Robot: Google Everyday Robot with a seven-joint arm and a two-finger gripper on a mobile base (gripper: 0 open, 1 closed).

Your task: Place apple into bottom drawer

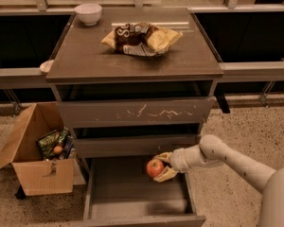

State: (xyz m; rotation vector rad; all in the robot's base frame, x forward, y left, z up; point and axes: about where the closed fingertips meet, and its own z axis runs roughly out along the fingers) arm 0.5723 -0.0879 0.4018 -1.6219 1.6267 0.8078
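The round red apple with yellow-orange patches [154, 168] hangs in the air over the rear right part of the wide grey-brown bottom drawer [128, 194], which stands open with a smooth bare floor. The apple does not touch that floor; it sits just in front of and below the slim plain grey drawer front [132, 145]. The cream-coloured gripper [161, 167] has it clamped between its 2 fingers, 1 finger [164, 157] above the fruit and the other beneath it, so the apple sticks out to the gripper's side, towards the drawer's middle.

The pale, jointed arm [227, 158] comes in from the lower right corner, rises to a rounded elbow beside the cabinet's right edge, then runs nearly level to the wrist, with the gripper pointing across the drawer opening.

Above the slim front is the grey drawer front with white scratches [137, 111], slightly open. On the dark brown table top [85, 60] lie a crumpled snack bag [142, 39] near the middle and a small white bowl [88, 13] at the back left corner. On the floor to the side of the drawers stands an open cardboard box [38, 176] holding a green packet [48, 143] and a small orange round fruit [57, 149].
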